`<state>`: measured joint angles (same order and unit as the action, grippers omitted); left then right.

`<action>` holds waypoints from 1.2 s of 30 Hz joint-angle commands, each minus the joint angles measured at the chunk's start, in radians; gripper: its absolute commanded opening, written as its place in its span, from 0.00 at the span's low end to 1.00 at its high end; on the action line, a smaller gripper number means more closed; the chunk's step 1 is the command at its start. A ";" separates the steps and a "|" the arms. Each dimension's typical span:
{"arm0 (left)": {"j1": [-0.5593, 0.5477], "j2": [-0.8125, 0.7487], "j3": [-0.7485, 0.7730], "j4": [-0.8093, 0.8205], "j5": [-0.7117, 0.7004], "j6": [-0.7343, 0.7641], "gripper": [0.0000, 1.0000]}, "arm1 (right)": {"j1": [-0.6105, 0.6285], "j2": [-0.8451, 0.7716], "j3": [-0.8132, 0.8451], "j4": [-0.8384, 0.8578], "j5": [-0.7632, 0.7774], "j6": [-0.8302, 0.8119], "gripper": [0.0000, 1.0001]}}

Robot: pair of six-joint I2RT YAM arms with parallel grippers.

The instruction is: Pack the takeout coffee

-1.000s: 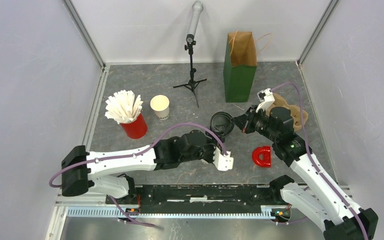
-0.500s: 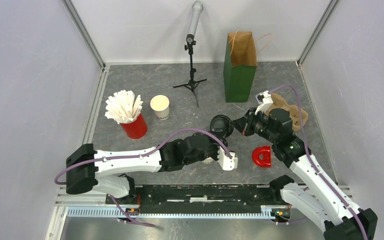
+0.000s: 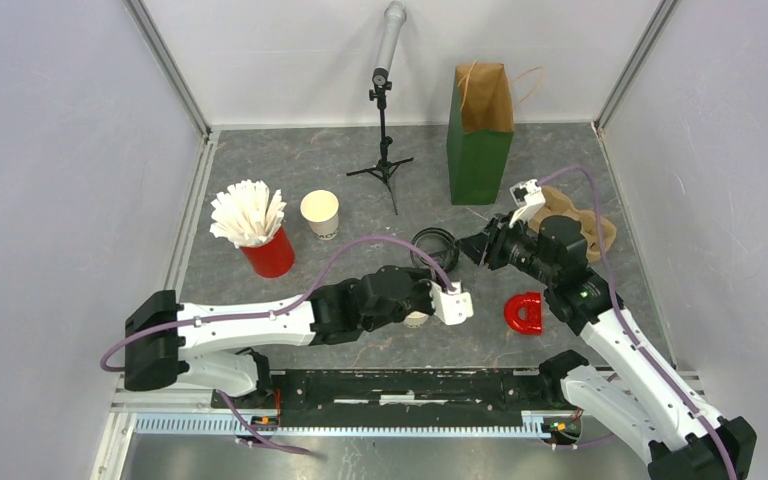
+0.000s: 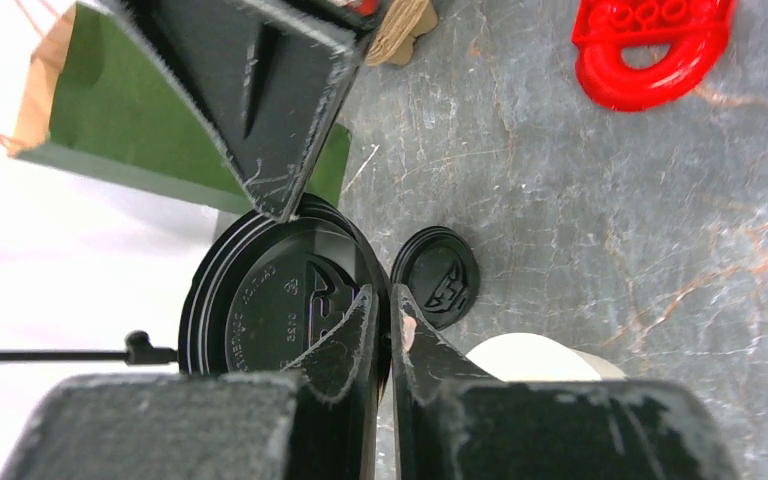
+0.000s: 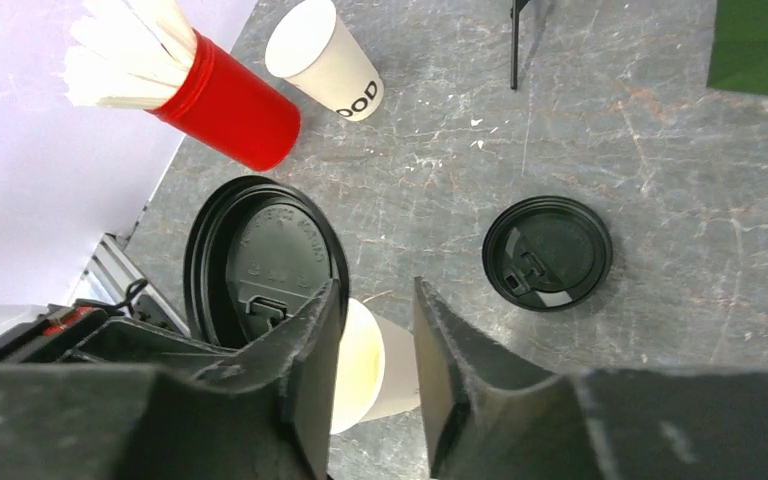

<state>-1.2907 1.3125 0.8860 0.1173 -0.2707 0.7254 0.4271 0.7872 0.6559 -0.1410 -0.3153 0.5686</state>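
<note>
A plain cream paper cup [image 5: 385,368] of the takeout coffee stands upright on the grey table, without a lid, just under my left wrist [image 3: 416,319]. A round black lid [image 4: 275,305] stands on edge in the air, and my left gripper [image 4: 387,297] is shut on its rim. In the top view this lid [image 3: 433,245] sits between the two grippers. My right gripper [image 5: 372,335] is open beside the lid, its left finger [image 5: 310,345] close to the rim, with only the cup showing in the gap below.
A second black lid [image 5: 547,252] lies flat on the table. A printed paper cup [image 3: 320,213] and a red cup of white sticks [image 3: 260,235] stand at the left. A tall green bag [image 3: 480,140], microphone stand [image 3: 384,150], brown carrier [image 3: 580,222] and red toy [image 3: 525,313] are nearby.
My left gripper came up and shut on the lid's rim. My right gripper, which was holding the lid, has opened and let it go.
</note>
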 commanded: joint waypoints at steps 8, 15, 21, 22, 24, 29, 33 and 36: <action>0.101 -0.214 0.119 -0.111 0.085 -0.742 0.03 | 0.002 -0.108 0.039 0.218 -0.039 -0.357 0.77; 0.234 -0.323 0.154 -0.186 0.172 -1.156 0.02 | 0.010 -0.246 -0.244 0.816 -0.265 -0.557 0.98; 0.270 -0.418 0.094 -0.091 0.247 -1.429 0.02 | 0.049 -0.242 -0.346 1.126 -0.285 -0.628 0.98; 0.270 -0.430 0.078 -0.050 0.261 -1.476 0.02 | 0.061 -0.229 -0.351 1.149 -0.284 -0.631 0.98; 0.271 -0.439 0.049 0.012 0.297 -1.550 0.02 | 0.099 -0.207 -0.365 1.202 -0.284 -0.651 0.98; 0.271 -0.415 0.016 0.092 0.331 -1.697 0.02 | 0.259 -0.179 -0.385 1.218 -0.135 -0.794 0.98; 0.271 -0.396 0.001 0.129 0.343 -1.760 0.02 | 0.372 -0.151 -0.375 1.166 -0.050 -0.924 0.98; 0.271 -0.386 -0.013 0.156 0.346 -1.791 0.02 | 0.449 -0.125 -0.366 1.142 -0.005 -0.999 0.98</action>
<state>-1.0222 0.9207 0.8852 0.1696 0.0528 -0.9520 0.8043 0.6373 0.2760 0.9936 -0.4217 -0.2760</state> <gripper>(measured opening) 0.108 0.979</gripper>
